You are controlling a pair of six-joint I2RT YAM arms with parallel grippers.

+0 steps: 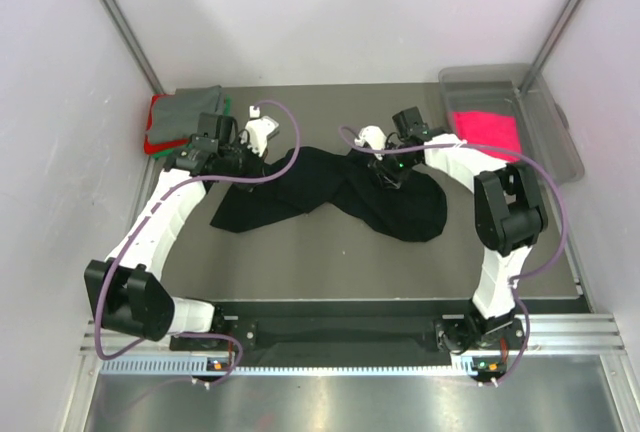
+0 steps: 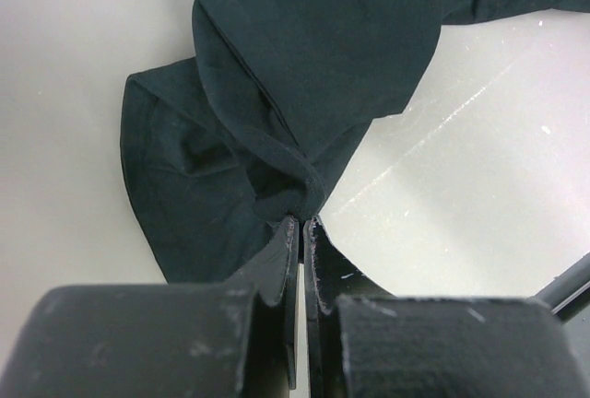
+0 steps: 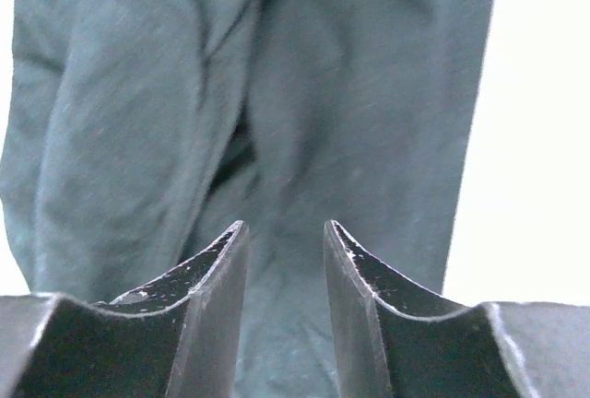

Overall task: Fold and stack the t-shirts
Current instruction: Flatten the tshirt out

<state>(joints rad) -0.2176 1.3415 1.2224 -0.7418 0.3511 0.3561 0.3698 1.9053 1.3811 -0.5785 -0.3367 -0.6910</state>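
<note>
A black t-shirt [image 1: 330, 192] lies crumpled across the middle of the table. My left gripper [image 1: 270, 159] is at its left end, and in the left wrist view the gripper [image 2: 302, 221] is shut on a bunched fold of the black cloth [image 2: 295, 66]. My right gripper [image 1: 386, 172] is over the shirt's right part. In the right wrist view it [image 3: 286, 228] stands open with the dark cloth [image 3: 304, 94] just beyond the fingertips and nothing between them. A folded stack with a grey tee [image 1: 188, 112] on top of red and green ones sits at the back left.
A clear plastic bin [image 1: 545, 142] at the back right holds a hot-pink tee [image 1: 486, 132]. White walls close in the table on both sides and at the back. A metal rail [image 1: 340, 337] runs along the near edge by the arm bases.
</note>
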